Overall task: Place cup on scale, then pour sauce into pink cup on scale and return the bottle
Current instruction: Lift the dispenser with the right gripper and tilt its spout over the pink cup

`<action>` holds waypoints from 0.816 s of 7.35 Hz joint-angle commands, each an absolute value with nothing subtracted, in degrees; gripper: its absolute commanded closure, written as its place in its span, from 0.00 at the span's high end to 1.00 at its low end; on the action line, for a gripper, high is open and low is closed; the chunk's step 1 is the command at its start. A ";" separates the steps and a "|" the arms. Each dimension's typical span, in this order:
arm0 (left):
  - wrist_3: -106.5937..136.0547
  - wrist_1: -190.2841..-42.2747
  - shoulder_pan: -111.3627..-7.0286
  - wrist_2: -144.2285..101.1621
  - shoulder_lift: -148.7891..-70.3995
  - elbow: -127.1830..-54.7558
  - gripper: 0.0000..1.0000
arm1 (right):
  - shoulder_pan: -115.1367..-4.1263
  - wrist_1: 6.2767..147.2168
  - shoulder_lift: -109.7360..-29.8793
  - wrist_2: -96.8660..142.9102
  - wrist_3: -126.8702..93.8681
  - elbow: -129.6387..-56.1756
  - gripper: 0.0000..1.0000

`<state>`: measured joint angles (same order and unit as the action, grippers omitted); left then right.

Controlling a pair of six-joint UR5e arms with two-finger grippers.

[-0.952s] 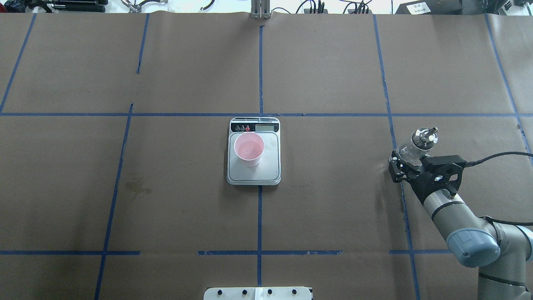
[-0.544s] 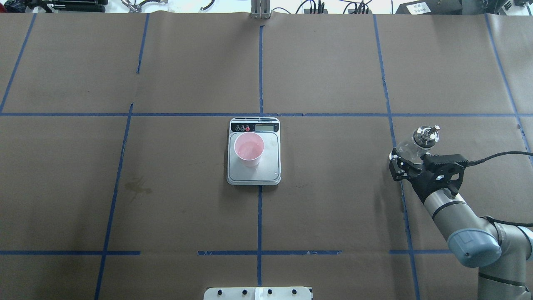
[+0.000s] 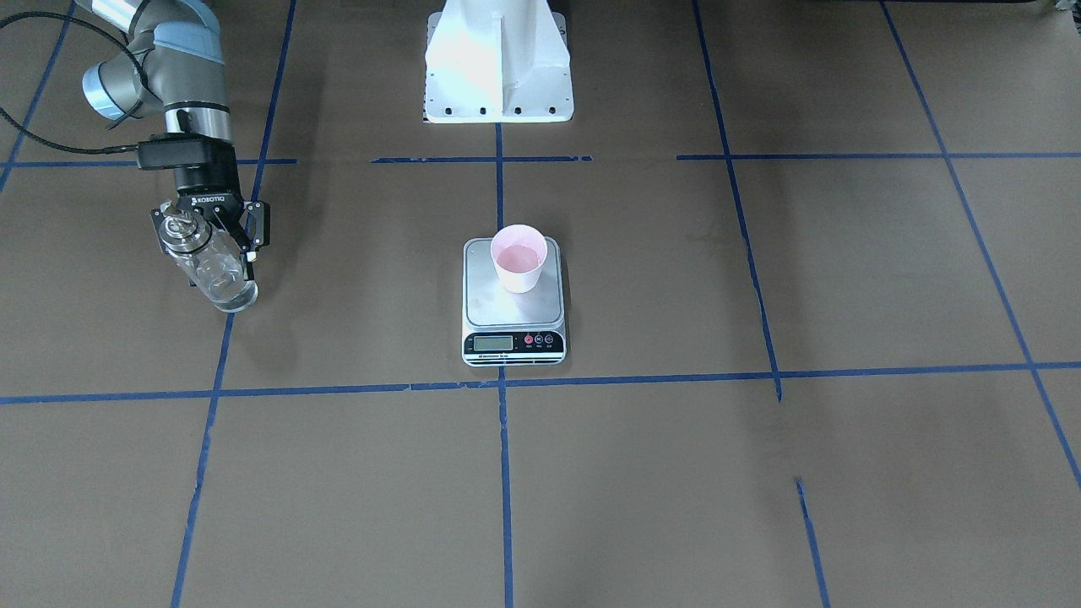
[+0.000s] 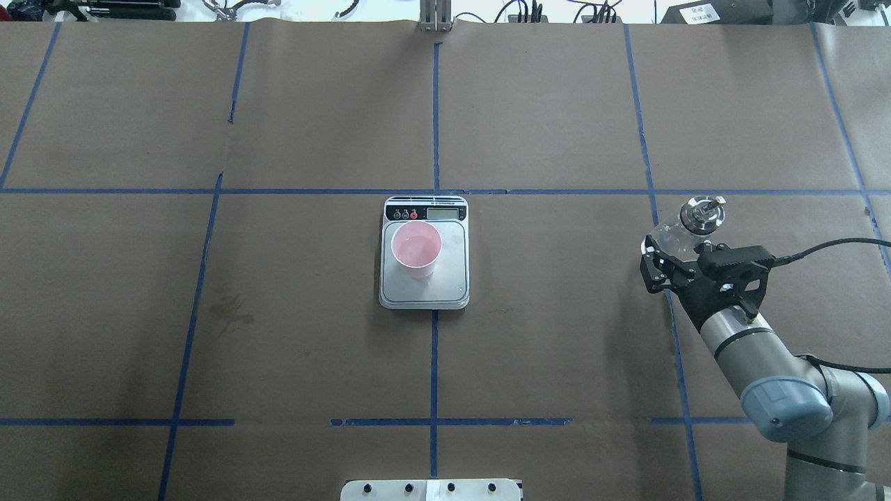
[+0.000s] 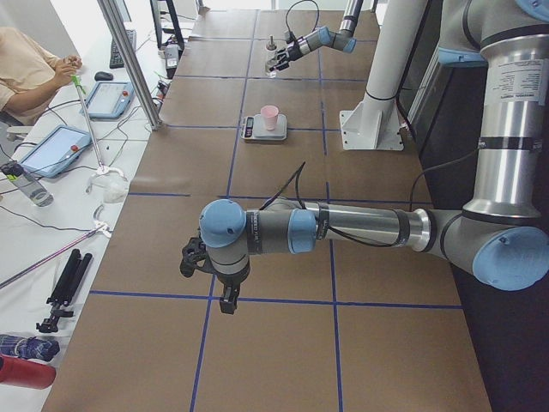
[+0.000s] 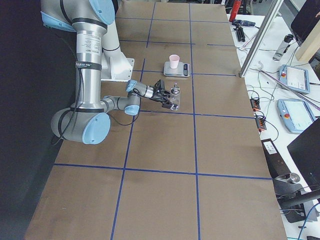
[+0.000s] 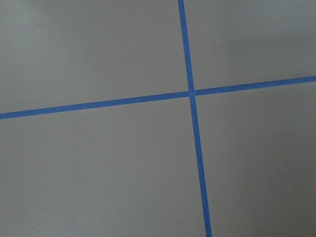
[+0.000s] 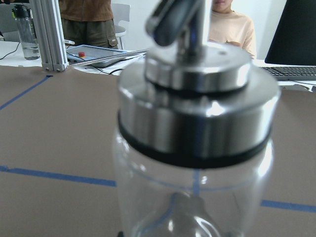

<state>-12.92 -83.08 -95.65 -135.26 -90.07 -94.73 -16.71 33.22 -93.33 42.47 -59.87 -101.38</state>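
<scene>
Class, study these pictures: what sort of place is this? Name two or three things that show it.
Probably a robotics lab: the right arm and left arm are industrial robot arms, the table is papered brown and gridded with blue tape, and a side bench holds tablets.

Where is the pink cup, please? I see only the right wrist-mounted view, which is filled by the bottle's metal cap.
Observer: The pink cup stands upright on the scale's platform.
Operator: Thanks. Is the bottle gripped?
Observer: Yes, the right gripper is shut on the glass bottle, off to the robot's right of the scale.
Operator: And the left arm?
Observer: The left gripper hangs above a blue tape crossing, far from the scale. I cannot tell whether it is open.
</scene>
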 commanded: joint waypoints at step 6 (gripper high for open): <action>-12.83 -83.67 -95.71 -135.26 -90.00 -94.48 1.00 | -22.33 78.90 -65.92 41.75 -45.45 -101.08 0.00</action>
<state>-12.84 -83.67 -95.71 -135.22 -89.96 -94.52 -22.42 72.09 -68.48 42.23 -46.29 -101.10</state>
